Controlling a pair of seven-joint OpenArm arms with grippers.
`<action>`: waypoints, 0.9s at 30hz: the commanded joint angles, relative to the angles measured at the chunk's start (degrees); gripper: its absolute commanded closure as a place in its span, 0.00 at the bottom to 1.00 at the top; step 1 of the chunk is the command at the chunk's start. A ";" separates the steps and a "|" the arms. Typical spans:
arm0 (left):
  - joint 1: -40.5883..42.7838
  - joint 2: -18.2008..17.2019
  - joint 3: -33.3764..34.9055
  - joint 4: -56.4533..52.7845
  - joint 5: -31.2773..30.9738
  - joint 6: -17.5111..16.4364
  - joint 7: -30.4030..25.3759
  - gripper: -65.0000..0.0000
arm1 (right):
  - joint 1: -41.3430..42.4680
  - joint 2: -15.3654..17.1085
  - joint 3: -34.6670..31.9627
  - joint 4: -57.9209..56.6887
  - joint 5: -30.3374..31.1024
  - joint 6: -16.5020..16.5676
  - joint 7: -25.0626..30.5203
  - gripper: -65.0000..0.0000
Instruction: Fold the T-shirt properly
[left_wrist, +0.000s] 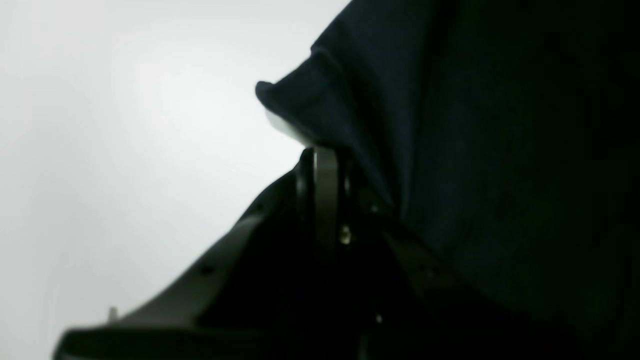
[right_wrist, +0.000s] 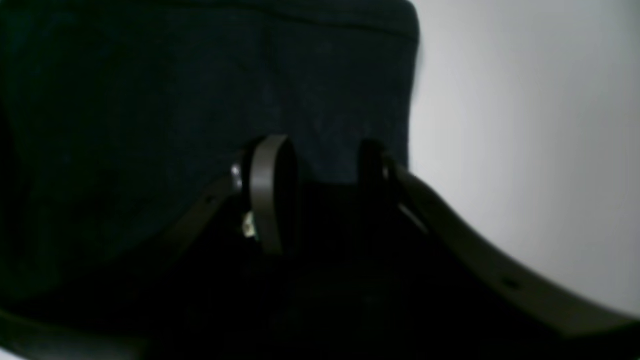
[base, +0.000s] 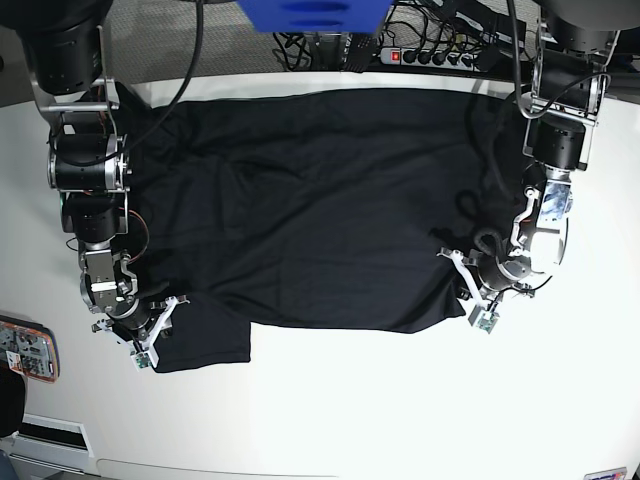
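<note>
Lying flat across the white bench (base: 330, 400), the black T-shirt (base: 320, 200) is the landmark. At its near corner on the base view's left, the right gripper (right_wrist: 325, 170) rests on the cloth, jaws apart. At the shirt's near edge on the opposite side, the left gripper (left_wrist: 325, 165) has its jaws clamped together on the fabric.
</note>
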 joint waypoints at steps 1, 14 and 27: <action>-1.16 -0.80 -0.29 0.87 0.19 0.19 -0.21 1.00 | 2.01 0.67 0.17 0.67 0.60 -0.32 0.91 0.66; -0.46 -0.80 -0.29 0.87 0.19 0.19 -0.21 1.00 | 2.10 0.67 0.25 0.84 0.69 -7.26 1.44 0.66; 0.07 -0.80 -0.29 0.96 0.19 0.19 -0.21 1.00 | 2.10 0.59 0.25 0.41 0.60 -9.63 1.35 0.67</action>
